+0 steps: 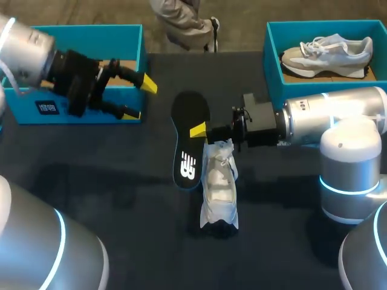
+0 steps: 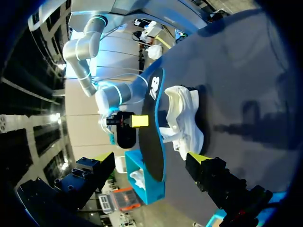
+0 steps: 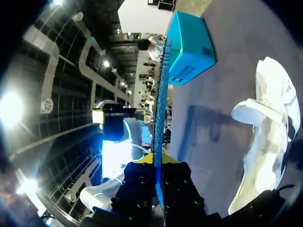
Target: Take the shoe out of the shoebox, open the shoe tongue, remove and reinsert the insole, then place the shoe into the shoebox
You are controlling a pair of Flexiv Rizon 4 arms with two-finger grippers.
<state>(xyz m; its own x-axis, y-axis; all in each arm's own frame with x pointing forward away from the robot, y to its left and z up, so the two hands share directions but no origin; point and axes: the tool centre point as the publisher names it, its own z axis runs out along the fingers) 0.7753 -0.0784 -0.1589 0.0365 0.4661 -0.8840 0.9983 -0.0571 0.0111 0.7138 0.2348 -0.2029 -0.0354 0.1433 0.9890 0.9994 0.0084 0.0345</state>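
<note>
Both right gripper [image 1: 199, 130] jaws clamp insole [image 1: 188, 154].

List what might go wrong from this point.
1. The right pincer grips the insole only at one edge, so the insole may twist or slip when pushed into the shoe.
2. The shoe stands unheld on the table, and the left pincer hangs open by the left shoebox. Pressing the insole in may well shove or tip the shoe.
</note>
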